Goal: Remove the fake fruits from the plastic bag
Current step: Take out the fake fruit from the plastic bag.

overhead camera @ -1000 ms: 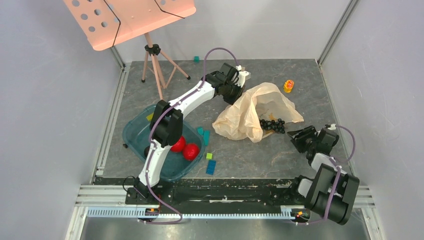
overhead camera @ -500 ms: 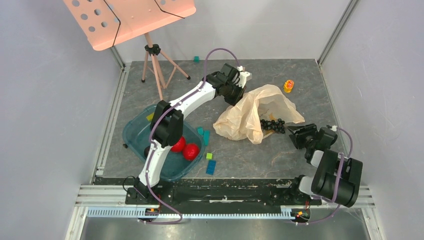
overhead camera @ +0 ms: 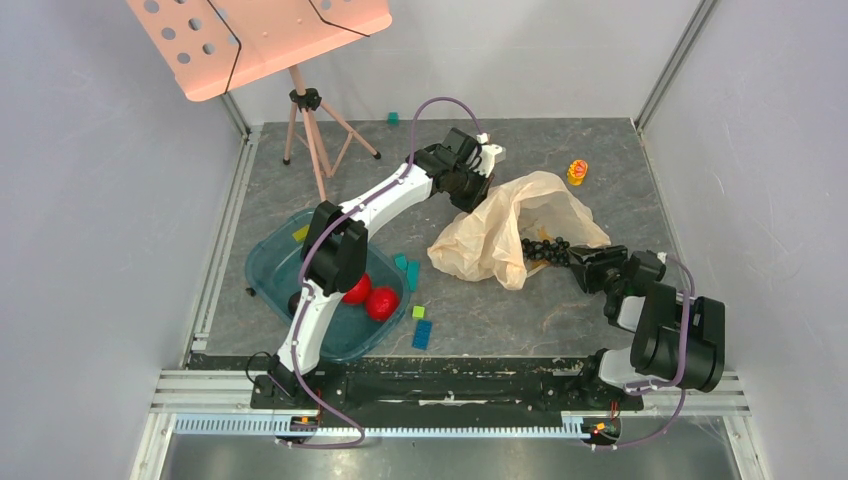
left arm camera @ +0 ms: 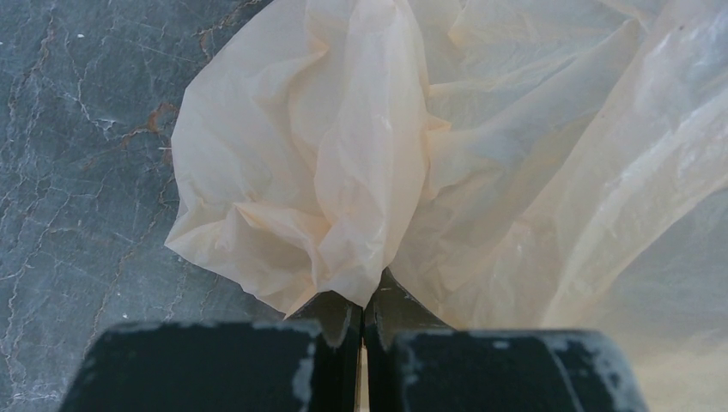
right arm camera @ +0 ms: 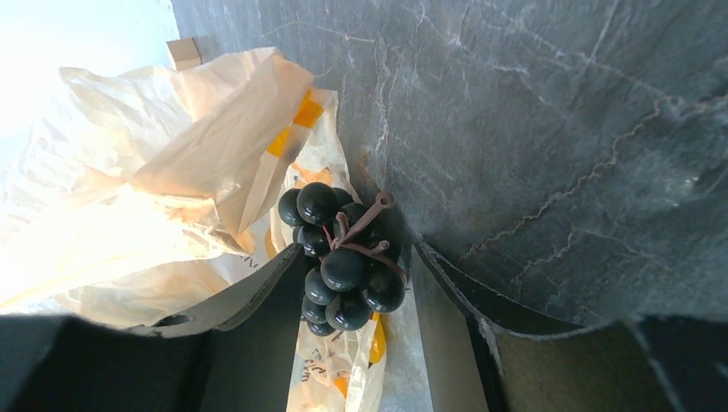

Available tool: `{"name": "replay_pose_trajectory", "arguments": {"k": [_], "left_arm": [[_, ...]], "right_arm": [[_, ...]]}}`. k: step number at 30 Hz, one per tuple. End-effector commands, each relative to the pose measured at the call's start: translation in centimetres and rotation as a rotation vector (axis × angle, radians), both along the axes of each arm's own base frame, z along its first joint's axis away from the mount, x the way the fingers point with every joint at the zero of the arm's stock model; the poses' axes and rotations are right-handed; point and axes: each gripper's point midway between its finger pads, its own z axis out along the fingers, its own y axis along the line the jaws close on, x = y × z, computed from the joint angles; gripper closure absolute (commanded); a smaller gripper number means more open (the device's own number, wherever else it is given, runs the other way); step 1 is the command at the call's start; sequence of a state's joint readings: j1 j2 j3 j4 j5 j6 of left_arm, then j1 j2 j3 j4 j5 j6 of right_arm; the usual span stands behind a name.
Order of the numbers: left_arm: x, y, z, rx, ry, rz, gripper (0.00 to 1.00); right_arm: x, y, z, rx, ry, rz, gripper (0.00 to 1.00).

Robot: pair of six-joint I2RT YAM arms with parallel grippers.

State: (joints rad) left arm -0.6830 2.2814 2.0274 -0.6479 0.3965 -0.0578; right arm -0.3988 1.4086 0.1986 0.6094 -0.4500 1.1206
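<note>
The peach-beige plastic bag (overhead camera: 505, 228) lies crumpled mid-table, its mouth facing right. My left gripper (overhead camera: 480, 170) is shut on a fold at the bag's far top edge; in the left wrist view the jaws (left arm camera: 364, 302) pinch the plastic (left arm camera: 343, 163). The dark grapes (overhead camera: 545, 249) lie at the bag's mouth, partly on the plastic. My right gripper (overhead camera: 580, 263) is open, and its fingers stand on either side of the grapes (right arm camera: 346, 262) in the right wrist view. Two red apples (overhead camera: 370, 297) sit in the teal tray (overhead camera: 266, 262), partly hidden behind the left arm.
A pink music stand on a tripod (overhead camera: 310, 120) stands at the back left. A yellow-orange toy (overhead camera: 577, 171) sits at the back right. Blue and green blocks (overhead camera: 421, 327) lie right of the tray, and a teal block (overhead camera: 393, 118) at the back. Walls close three sides.
My right gripper has moved only a little at the bag's mouth, and its open jaws now flank the grapes. The left gripper still holds the bag, almost unmoved.
</note>
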Motion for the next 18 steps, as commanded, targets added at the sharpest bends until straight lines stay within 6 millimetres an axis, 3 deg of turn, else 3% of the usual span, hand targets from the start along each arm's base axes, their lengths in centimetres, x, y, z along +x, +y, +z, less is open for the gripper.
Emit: {"name": "replay_pose_trajectory", "arguments": {"k": [1, 18], "left_arm": [[-0.1, -0.7, 1.8, -0.038, -0.054, -0.047, 0.98], [-0.3, -0.8, 1.8, -0.039, -0.050, -0.054, 0.98]], "right_arm": [[-0.6, -1.0, -1.5, 0.005, 0.058, -0.097, 0.48], [1.0, -1.2, -2.4, 0.028, 0.092, -0.126, 0.55]]}}
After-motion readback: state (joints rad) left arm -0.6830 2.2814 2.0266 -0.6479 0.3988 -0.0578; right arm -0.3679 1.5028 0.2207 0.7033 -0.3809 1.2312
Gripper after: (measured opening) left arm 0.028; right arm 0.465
